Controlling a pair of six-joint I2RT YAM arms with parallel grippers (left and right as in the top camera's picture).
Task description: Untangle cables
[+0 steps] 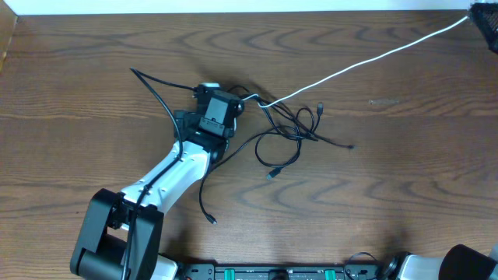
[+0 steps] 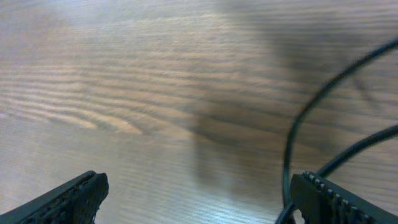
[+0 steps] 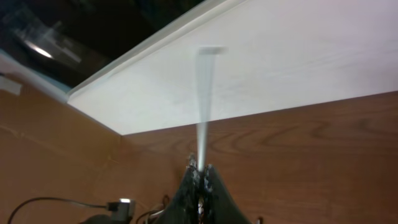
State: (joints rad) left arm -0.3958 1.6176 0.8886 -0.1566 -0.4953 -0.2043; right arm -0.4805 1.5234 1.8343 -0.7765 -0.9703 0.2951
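On the table [image 1: 389,194], tangled black cables [image 1: 292,136], left pincer [image 2: 199,190] spread wide beside them, right pincer [image 3: 200,177] clamping white cable [image 1: 373,58]

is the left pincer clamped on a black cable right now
No, in the left wrist view the left pincer stands wide open over bare table, with a black cable curving beside one finger, not between them.

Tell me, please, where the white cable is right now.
Overhead, the white cable stretches from the black cables at centre to the right fingers, far-right corner.
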